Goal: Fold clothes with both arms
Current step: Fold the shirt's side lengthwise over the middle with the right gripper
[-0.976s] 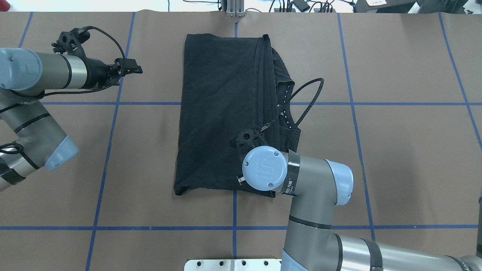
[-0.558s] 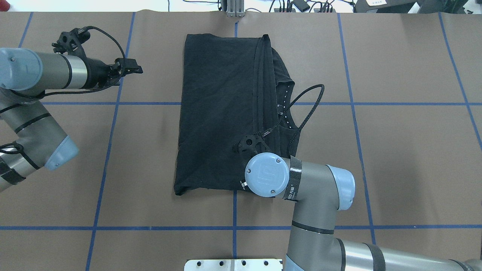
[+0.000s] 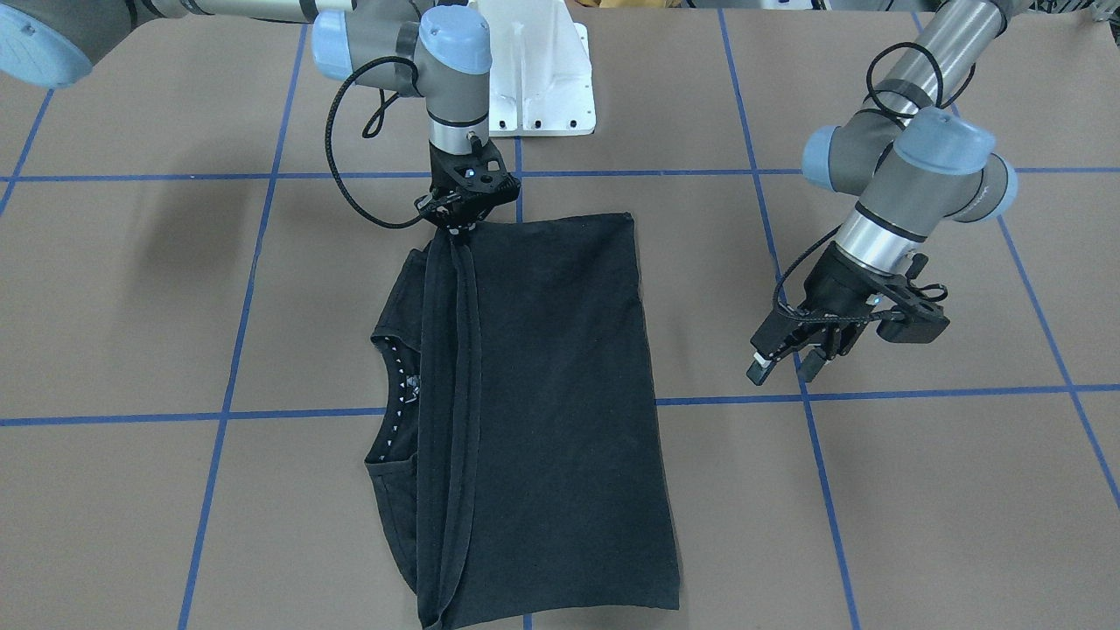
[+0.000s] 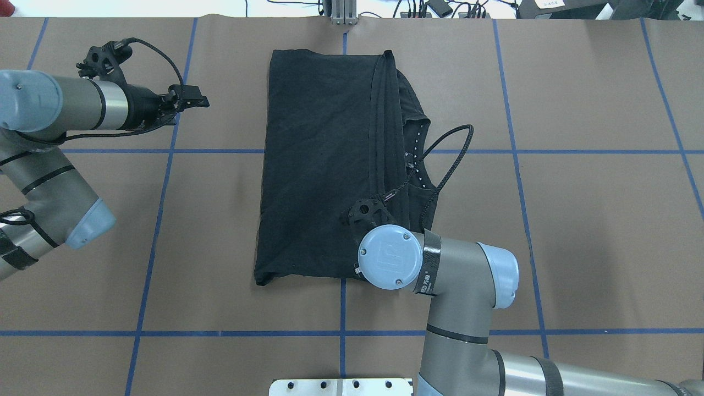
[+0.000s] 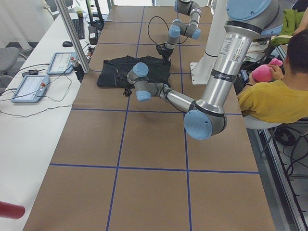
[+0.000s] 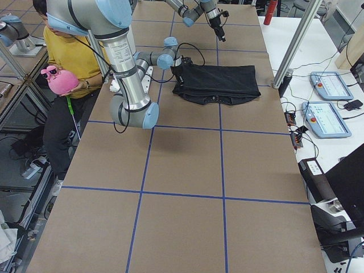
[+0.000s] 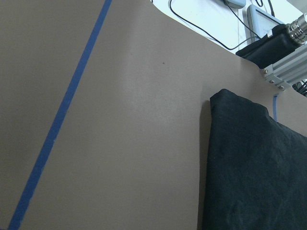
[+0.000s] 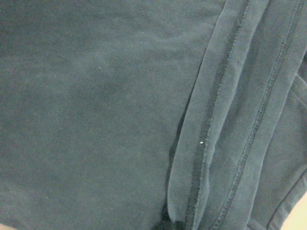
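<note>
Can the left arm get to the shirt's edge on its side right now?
Probably yes. The left claw hovers open beside the T-shirt, and only bare table lies between it and that edge.

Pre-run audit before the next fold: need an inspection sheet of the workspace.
Surface: brown paper table cover with a blue tape grid.
Job's things: black T-shirt folded lengthwise, lying flat mid-table, neckline showing on the robot's right side.
Clutter: nothing seen.
Grippers: right gripper at the shirt's hem corner nearest the robot, grip cannot be told; left gripper open over bare table, apart from the shirt.
Cables: right wrist cable loops over the shirt; left wrist cable is away from it.
Surroundings: white stand; seated person in yellow holding a pink plush toy; pendants on the side bench.
</note>
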Tool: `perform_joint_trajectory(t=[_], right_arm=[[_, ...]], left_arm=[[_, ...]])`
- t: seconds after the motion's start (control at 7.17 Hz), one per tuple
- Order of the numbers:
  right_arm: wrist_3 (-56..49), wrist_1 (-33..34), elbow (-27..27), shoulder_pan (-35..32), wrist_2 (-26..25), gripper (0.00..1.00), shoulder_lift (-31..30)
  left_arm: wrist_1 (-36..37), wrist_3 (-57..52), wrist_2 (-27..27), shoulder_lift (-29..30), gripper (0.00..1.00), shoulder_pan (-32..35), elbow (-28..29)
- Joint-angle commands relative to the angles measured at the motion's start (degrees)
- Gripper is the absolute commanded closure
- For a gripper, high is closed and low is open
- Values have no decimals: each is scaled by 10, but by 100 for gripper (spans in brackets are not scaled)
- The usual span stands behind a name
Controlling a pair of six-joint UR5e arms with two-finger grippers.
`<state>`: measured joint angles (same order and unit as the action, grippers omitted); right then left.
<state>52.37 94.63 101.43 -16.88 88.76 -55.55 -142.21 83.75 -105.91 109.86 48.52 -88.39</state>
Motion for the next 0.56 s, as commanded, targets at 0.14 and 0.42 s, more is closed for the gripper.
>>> perform_joint_trajectory(t=[0.14,0.42], right_arm=[[3,106,111,-5,9,100,-37],[188,59,94,70,-22,100,-92]], left_arm=[[0,12,0,1,0,0,0],[0,25,1,3,0,-4,-3]])
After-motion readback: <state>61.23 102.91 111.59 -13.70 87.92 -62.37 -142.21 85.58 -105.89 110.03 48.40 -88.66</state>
